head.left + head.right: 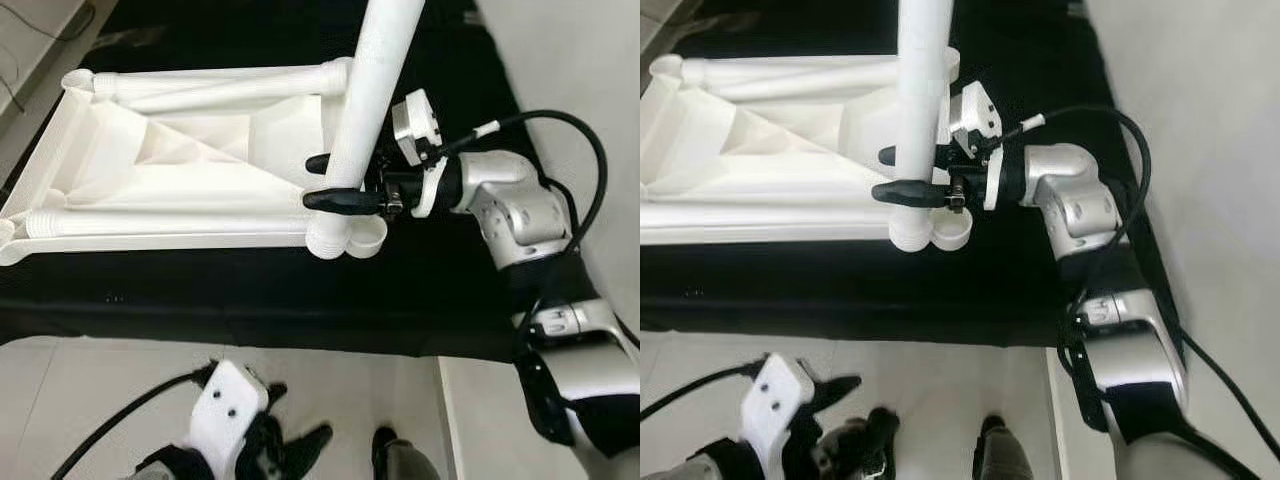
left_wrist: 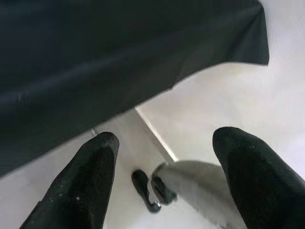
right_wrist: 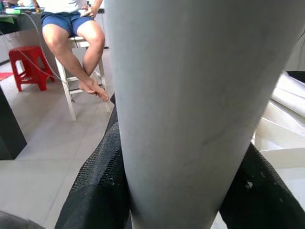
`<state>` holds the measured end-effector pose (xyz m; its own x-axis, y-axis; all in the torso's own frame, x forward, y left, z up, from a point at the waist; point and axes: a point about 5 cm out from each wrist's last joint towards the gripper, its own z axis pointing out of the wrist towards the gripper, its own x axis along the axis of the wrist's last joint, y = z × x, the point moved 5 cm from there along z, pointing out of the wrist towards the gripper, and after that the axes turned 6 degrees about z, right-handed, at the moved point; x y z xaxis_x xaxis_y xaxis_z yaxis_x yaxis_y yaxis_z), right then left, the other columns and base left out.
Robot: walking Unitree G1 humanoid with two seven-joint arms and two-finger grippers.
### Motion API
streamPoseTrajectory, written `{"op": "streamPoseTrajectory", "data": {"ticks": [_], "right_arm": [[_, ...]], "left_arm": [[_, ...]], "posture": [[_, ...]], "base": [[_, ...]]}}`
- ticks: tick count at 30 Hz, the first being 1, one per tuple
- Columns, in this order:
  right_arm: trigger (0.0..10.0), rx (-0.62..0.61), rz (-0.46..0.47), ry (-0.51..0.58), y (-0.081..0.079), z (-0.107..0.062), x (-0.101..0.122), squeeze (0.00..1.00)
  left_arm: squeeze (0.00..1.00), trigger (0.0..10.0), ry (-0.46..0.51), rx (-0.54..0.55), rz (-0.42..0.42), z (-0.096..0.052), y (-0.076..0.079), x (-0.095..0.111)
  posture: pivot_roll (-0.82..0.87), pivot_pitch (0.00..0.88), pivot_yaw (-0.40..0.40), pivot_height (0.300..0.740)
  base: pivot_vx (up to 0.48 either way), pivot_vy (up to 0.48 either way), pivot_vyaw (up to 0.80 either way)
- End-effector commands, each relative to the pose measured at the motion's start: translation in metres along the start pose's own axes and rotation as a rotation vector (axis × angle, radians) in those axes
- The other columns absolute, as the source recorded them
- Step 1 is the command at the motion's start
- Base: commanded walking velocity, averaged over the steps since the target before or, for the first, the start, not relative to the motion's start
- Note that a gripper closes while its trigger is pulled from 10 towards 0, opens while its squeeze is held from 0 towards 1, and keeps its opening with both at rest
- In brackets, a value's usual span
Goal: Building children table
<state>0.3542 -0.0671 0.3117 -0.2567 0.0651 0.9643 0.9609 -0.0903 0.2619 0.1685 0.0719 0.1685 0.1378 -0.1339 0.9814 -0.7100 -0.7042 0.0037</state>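
The right gripper (image 1: 330,182) is pinching a white table leg (image 1: 370,90), one black finger on each side of the tube low on its length, and the right wrist view confirms the tube wedged tightly between the two pads. Just below the gripper, the leg's lower end is beside the corner socket (image 1: 345,238) of the white table frame (image 1: 190,165), which lies flat on the black-covered desk (image 1: 250,300), its rigid plastic underside lying between the loose legs beyond the fingers. The leg leans a little rather than standing straight over the socket, so the likeliest failure is a skewed seat: pushing down at that angle could jam the tube on the rim, or shove the light frame across the slick cloth instead of driving the leg home. Nothing braces the frame, since the left gripper (image 1: 300,445) hangs at about table height just past the desk's near edge, well away from the work, its fingers spread on nothing. The grasp is also low on a long tube, so the top could swing and twist the leg within the pads. A seated person (image 3: 71,28) is visible past the leg.
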Motion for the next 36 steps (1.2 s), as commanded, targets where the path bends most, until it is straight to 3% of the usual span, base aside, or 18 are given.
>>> {"op": "streamPoseTrajectory", "data": {"ticks": [1,3,4,14,27,36], "right_arm": [[10.0,0.014,-0.016,-0.006,0.001,-0.006,0.003,0.00],[10.0,0.024,-0.020,0.002,0.003,-0.011,0.008,0.00],[10.0,0.050,-0.033,0.029,0.005,-0.022,0.022,0.00],[10.0,0.155,-0.051,0.006,-0.002,-0.031,0.033,0.00],[10.0,0.296,-0.120,-0.083,-0.024,-0.003,0.017,0.00],[10.0,0.263,-0.154,-0.192,-0.015,0.008,0.006,0.00]], "left_arm": [[0.00,10.0,0.015,-0.009,0.019,-0.002,0.007,0.000],[0.00,10.0,0.032,-0.009,0.035,-0.003,0.010,0.000],[0.00,10.0,0.062,-0.002,0.063,-0.006,0.018,0.000],[0.00,10.0,0.093,0.001,0.054,-0.010,0.023,0.001],[0.00,10.0,0.125,0.038,0.087,-0.014,0.027,0.003],[0.00,10.0,0.129,0.045,0.099,-0.014,0.026,0.003]], "posture": [[0.08,0.425,0.042,0.740],[0.08,0.433,0.047,0.740],[0.09,0.440,0.050,0.740],[0.10,0.464,0.056,0.740],[0.11,0.472,0.049,0.740],[0.09,0.455,0.040,0.740]], "base": [[0.000,0.000,0.00],[0.000,0.000,0.00],[0.000,0.000,0.00],[0.000,0.000,0.00],[0.000,0.000,0.00],[0.000,0.000,0.00]]}}
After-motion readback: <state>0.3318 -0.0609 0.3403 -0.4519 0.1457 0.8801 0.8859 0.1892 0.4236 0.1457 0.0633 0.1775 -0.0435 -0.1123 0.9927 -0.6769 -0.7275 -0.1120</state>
